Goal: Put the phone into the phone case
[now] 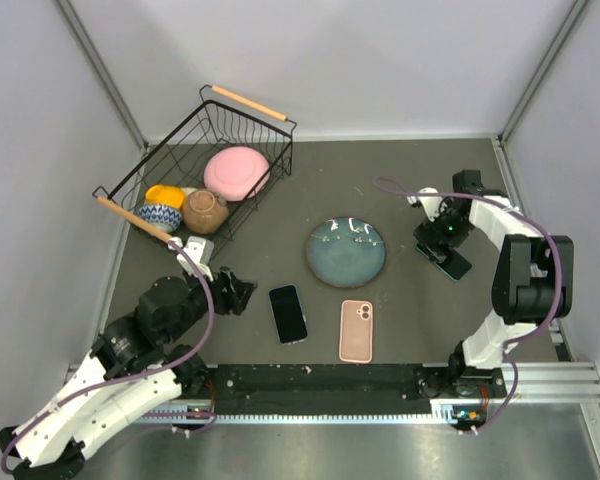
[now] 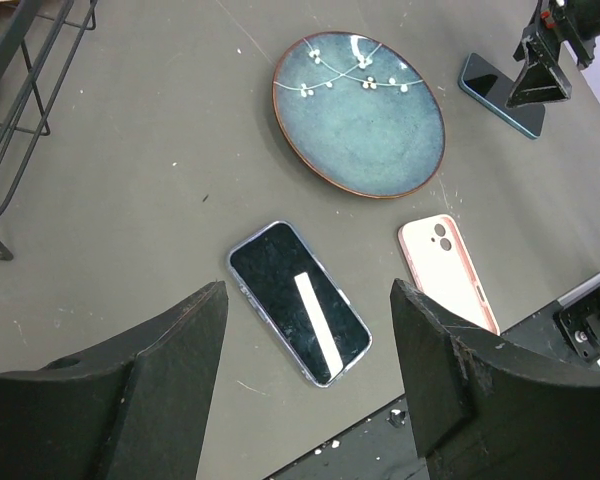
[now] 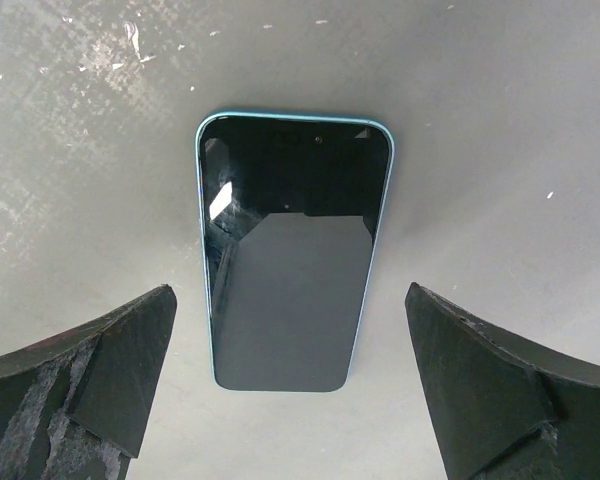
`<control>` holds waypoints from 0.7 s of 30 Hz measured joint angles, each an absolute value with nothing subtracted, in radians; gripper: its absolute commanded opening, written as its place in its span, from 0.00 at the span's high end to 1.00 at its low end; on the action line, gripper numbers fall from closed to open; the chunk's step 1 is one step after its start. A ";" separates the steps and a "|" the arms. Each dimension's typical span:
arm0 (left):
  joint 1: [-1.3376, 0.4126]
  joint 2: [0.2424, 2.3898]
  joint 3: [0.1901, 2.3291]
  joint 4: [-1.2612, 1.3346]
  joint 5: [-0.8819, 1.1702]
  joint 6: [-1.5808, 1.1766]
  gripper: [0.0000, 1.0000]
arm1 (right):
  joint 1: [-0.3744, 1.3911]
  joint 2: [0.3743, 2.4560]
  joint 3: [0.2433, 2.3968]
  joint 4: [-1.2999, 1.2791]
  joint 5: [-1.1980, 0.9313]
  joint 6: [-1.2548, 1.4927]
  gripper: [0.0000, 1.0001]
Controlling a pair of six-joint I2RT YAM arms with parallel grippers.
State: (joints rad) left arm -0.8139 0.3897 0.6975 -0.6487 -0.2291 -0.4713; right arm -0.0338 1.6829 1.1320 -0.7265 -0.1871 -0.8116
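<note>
Fig.: R fingers (image 3: 100, 370) wide apart, straddling teal phone (image 3: 292, 250) flat on surface (image 3: 480, 120) directly below, long axis betw. them; L fingers (image 2: 130, 390) apart, left of pink case (image 1: 356, 330).

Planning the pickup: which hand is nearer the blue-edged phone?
Right. The right hand hangs open directly above the blue-edged phone; the left hand is far off, beside the black phone.

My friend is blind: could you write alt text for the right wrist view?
A teal-edged phone lies screen up on a grey table, between the wide-open black fingers of the right gripper, neither touching it.
</note>
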 measured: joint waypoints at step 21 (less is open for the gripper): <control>-0.814 0.340 0.698 -0.652 -0.262 -0.468 0.28 | -0.037 1.771 1.126 -0.707 -0.184 -0.815 0.03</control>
